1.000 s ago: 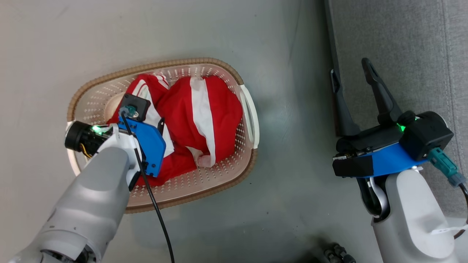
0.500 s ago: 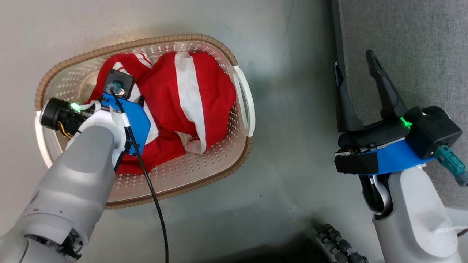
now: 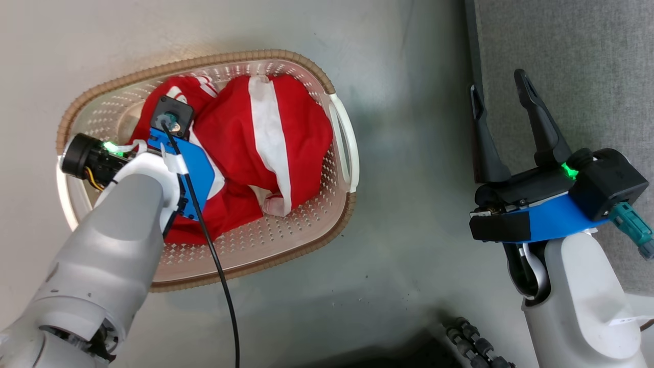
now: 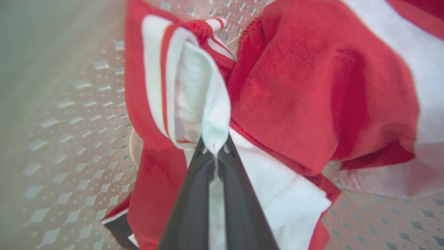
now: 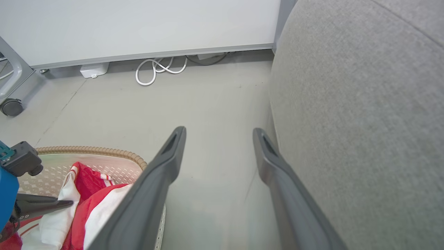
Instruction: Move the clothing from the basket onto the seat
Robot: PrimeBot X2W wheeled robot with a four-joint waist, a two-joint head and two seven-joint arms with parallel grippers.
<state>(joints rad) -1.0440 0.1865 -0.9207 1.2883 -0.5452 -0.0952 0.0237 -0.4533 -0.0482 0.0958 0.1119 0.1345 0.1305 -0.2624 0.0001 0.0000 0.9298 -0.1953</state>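
We count two red-and-white pieces of clothing [image 3: 301,133], both in the one basket [image 3: 204,60] on the floor [image 3: 409,266]. Left gripper [image 4: 215,147] is clamped on a white fold of one piece. Right gripper [image 3: 499,84] is empty, its two fingers apart, at the edge of the seat [image 3: 582,46].

Both forearms [image 3: 117,240] are smooth, pale grey shells. Each wrist carries a bright blue plate [image 3: 196,168] and black housings with a small green light [image 3: 567,170]. A thin black cable [image 3: 219,286] runs from the left wrist, and a teal plug [image 3: 631,227] sits at four o'clock on the right wrist. The right hand [image 3: 499,87] has two long, dark, tapering fingers [image 3: 540,122].
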